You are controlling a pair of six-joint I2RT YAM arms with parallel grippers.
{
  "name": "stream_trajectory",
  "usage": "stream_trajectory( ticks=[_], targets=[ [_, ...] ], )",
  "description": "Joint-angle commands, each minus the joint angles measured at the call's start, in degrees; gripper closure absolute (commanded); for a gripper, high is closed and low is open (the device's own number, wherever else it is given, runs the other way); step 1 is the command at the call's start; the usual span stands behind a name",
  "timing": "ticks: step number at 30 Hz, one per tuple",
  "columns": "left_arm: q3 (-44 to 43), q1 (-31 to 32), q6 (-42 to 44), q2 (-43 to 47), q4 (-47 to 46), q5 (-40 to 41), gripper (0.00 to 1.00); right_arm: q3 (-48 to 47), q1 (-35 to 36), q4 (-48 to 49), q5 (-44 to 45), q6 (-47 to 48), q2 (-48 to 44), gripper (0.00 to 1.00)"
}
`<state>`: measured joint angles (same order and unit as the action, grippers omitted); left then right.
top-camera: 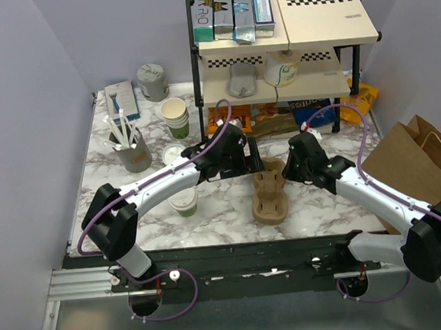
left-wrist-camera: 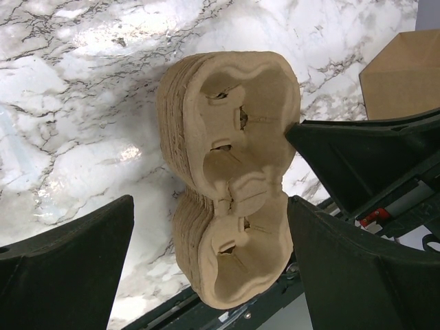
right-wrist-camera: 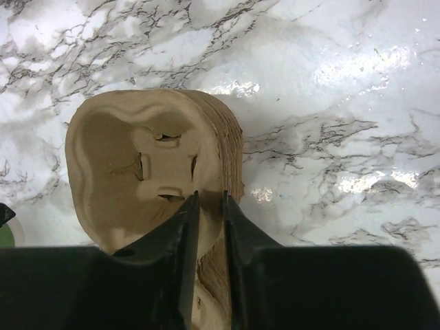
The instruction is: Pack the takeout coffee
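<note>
- The takeout coffee (top-camera: pixel 184 203) stands upright on the marble tabletop (top-camera: pixel 155 232), left of centre in the overhead view. Its white lid is on and its green band shows below. It sits just under the left arm's forearm and nothing grips it.
- A stack of moulded-pulp cup carriers (top-camera: pixel 270 197) lies flat near the middle of the frame. It is to the right of the coffee and apart from it.
- The left gripper (top-camera: pixel 257 164) hangs over the stack's upper end. In its wrist view the two black fingers (left-wrist-camera: pixel 69 265) are spread wide, one on each side of the carriers, and hold nothing.
- The right gripper (right-wrist-camera: pixel 206 199) comes in from the right. Its fingers are almost together and closing on the rim wall of the carrier stack. How many layers are between them cannot be told.
- A brown paper bag (top-camera: pixel 411 157) stands open at the right edge of the overhead view.
- In the upper left are a stack of lidless cups (top-camera: pixel 175 116) and a grey cup of white sticks (top-camera: pixel 133 150).
- A black shelf rack (top-camera: pixel 287 45) holding boxes fills the top centre.
</note>
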<state>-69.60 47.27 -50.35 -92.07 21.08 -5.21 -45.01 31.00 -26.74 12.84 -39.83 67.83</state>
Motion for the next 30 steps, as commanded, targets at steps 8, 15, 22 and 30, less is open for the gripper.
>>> stream_trajectory(
  ticks=[8,15,22,30],
  targets=[
    [-0.71,0.20,1.30,-0.48,-0.08,-0.94,0.01,-3.59,-0.07,-3.40,2.98,1.42,-0.94,0.93],
    [0.61,0.20,1.39,1.10,-1.30,-1.64,0.01,-2.54,-0.15,-0.86,-0.27,1.87,-4.37,0.99],
    [3.15,-0.16,1.31,3.56,-3.94,-3.57,0.01,0.45,-0.15,4.23,-1.59,0.02,-9.56,0.99],
    [5.09,-0.77,1.74,3.83,-8.42,-8.22,0.01,3.62,-0.24,8.28,-2.38,-1.30,-15.53,0.99]
  ],
)
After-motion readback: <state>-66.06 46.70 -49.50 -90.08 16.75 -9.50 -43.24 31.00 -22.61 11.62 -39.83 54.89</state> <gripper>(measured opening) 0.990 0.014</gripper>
